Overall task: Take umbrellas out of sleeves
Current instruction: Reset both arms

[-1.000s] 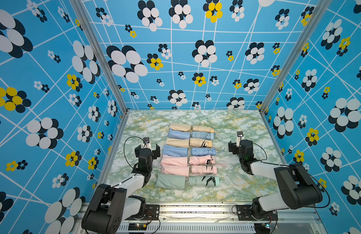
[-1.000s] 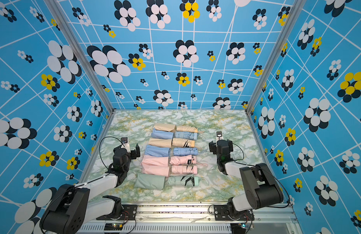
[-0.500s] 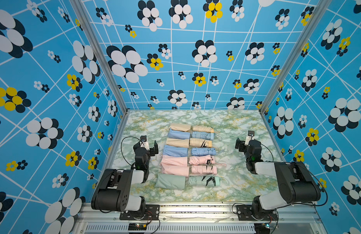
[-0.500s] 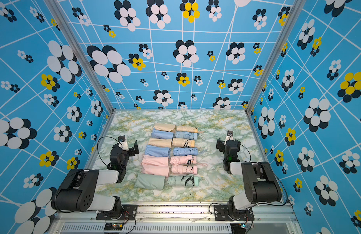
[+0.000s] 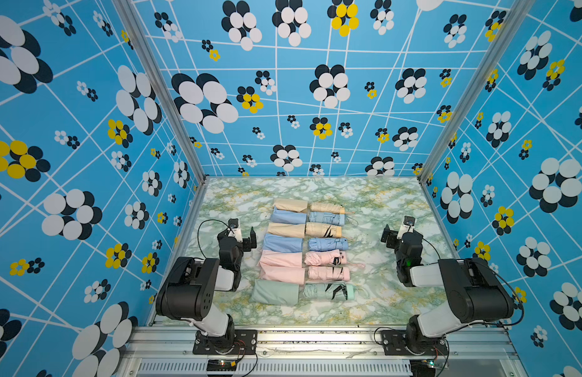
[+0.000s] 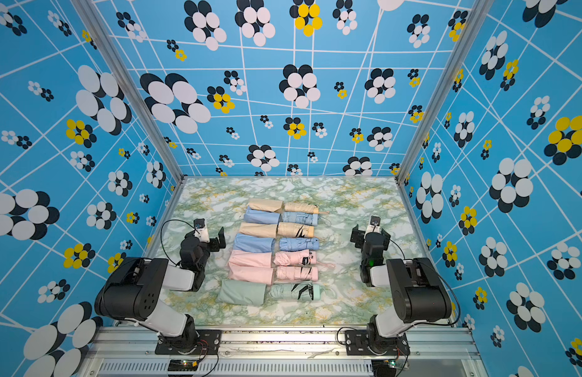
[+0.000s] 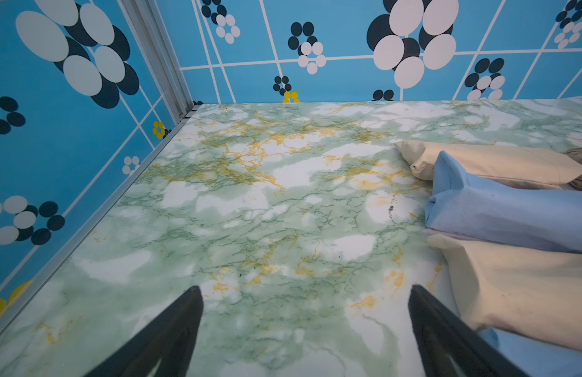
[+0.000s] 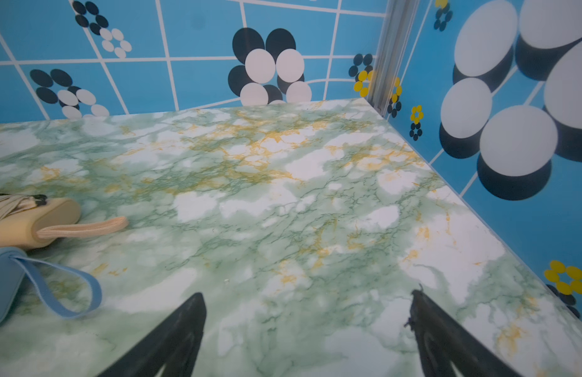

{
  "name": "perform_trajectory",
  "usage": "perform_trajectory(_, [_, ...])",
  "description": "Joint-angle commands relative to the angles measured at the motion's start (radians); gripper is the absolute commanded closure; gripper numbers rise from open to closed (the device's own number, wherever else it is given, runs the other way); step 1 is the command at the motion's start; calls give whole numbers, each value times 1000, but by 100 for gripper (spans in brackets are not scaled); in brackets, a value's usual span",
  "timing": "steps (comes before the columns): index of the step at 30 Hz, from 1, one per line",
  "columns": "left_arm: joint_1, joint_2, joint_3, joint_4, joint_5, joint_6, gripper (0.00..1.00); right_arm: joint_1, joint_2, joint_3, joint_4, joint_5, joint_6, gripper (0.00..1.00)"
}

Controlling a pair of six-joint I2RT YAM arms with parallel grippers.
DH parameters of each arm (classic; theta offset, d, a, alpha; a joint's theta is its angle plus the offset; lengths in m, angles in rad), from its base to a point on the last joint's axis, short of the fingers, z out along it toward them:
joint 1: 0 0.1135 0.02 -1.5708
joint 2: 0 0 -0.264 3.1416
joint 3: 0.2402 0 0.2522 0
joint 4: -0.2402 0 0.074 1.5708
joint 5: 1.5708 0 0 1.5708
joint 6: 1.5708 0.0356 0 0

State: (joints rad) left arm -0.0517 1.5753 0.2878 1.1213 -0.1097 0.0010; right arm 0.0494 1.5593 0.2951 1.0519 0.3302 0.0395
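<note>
On the marbled table (image 5: pixel 381 202), centre, in both top views: two columns running 12 to 6 o'clock. Folded left arm (image 5: pixel 191 287) at 8 o'clock, right arm (image 5: pixel 472 293) at 4 o'clock, both clear of the fabric. Seven flat sleeves (image 5: pixel 283 251) make the 9 o'clock column: beige, blue, beige, blue, pink, pink, mint, from 12 down. Seven umbrellas (image 5: pixel 327 244), all out, each at 3 o'clock of its matching sleeve, touching or just beside. The left pincer (image 7: pixel 304 293) has fingers wide apart, empty, over bare table just beside the sleeves at their 9 o'clock. The right pincer (image 8: pixel 307 297) is spread, empty, near the umbrellas at their 3 o'clock. Thin umbrella cords (image 8: pixel 84 228) trail toward 3 o'clock
</note>
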Motion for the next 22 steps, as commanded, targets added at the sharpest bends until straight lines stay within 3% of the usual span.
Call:
perform_trajectory(1, [10, -15, 25, -52, -64, -28, 1, 6, 8, -15, 86, 54, 22, 1])
perform_trajectory(5, [10, -15, 29, -56, -63, -27, 1, 6, 6, 62, -62, 38, 13, 1])
perform_trajectory(8, [10, -15, 36, -70, -53, -22, 1, 6, 4, 56, -52, -9, -2, 1])
perform_trajectory(22, [9, -17, 69, -133, -51, -20, 1, 5, 6, 65, -65, -5, 2, 1])
